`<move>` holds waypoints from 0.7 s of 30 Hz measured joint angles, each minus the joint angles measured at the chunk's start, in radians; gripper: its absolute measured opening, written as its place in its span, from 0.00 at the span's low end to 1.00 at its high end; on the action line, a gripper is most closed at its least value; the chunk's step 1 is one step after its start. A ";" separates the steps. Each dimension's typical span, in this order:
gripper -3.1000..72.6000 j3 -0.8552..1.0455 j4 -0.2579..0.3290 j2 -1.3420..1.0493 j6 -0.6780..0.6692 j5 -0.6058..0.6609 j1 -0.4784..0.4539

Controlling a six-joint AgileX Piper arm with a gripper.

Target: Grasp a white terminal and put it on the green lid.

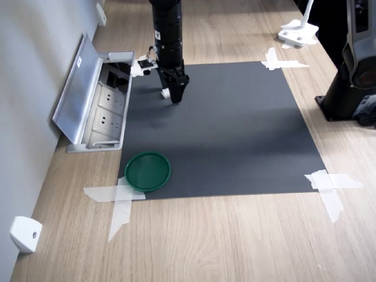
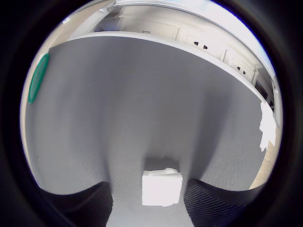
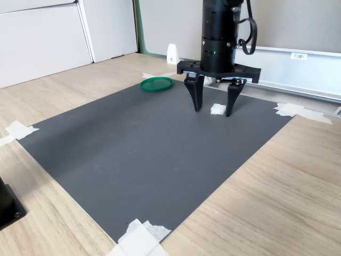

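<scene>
The white terminal is a tiny white block lying on the dark grey mat near its far edge in the second exterior view. My gripper points straight down over it, open, one finger on each side and a gap showing between each finger and the block. In the wrist view the terminal sits between the two dark fingers, nearer one than the other. In the first exterior view only a sliver of the terminal shows beside the gripper. The green lid lies flat on the mat's corner, well away from the gripper.
An open floor socket box with a raised metal flap borders the mat close to the gripper. White tape holds the mat's corners. A white wedge piece and a black stand base sit on the wooden surface.
</scene>
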 joint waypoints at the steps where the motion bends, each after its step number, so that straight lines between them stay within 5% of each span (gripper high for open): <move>1: 0.89 0.000 -0.001 0.000 -0.005 0.000 0.000; 6: 0.76 -0.001 -0.008 0.002 -0.013 -0.006 0.000; 12: 0.41 -0.001 -0.004 0.001 -0.015 -0.016 0.000; 21: 0.40 -0.001 0.023 -0.089 0.001 0.045 0.118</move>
